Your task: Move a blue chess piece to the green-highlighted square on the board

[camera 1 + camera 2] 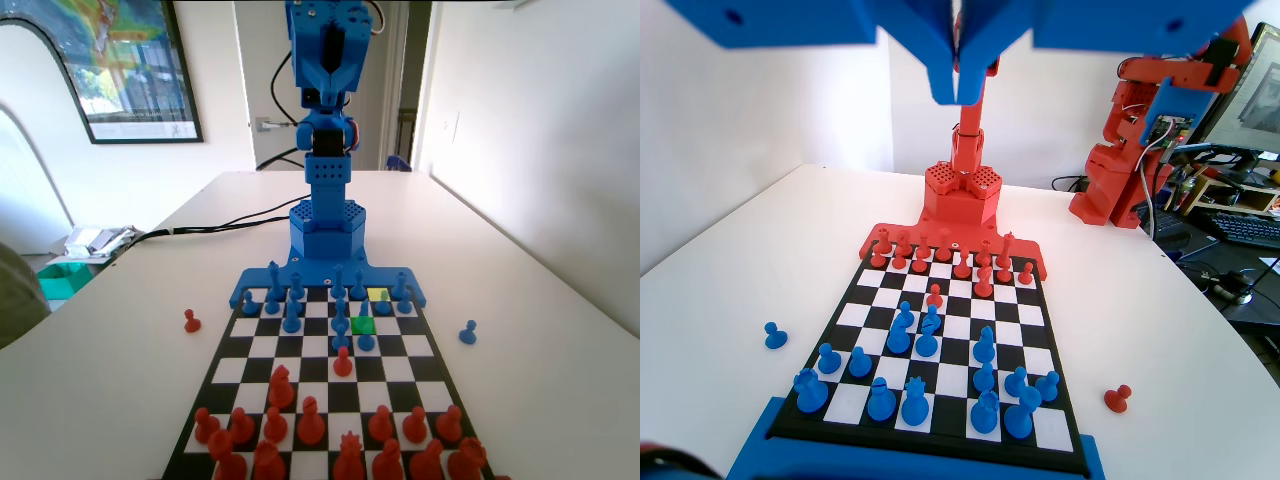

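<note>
In the fixed view, going left to right: a red pawn (191, 320) lies off the board on the table, well clear of your work. On the board, a blue piece (341, 322) stands just left of the green square (363, 325), and another blue one (366, 342) sits just on its near side, with a red piece (343, 362) further toward the camera. The green square itself holds a blue piece. The yellow square (378, 293) lies beyond it, with a blue piece (382, 305) close by; you can't tell whether that piece stands on it. Off the right edge lies a stray blue pawn (467, 332).

In the wrist view the gripper (960, 88) hangs high over the blue ranks, its jaws pressed together with nothing between them.

The pieces crowd the green square, so I'd judge you should come down steeply, spread the jaws only as far as needed, and lift well clear before crossing over.
</note>
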### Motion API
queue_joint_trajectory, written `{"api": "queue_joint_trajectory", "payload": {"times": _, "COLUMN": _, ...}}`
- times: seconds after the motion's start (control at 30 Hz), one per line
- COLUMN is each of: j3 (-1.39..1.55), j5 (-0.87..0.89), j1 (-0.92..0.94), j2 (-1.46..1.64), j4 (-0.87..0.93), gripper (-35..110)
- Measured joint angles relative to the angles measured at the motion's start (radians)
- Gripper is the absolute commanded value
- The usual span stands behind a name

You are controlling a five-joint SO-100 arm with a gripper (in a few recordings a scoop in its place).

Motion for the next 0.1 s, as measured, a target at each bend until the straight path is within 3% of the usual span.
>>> {"api": "queue_joint_trajectory", "payload": {"times": 0.1, "j3": 0.000, "j5": 0.000, "j1": 0.000, "j2": 0.000, "j4": 0.000, "gripper": 2}}
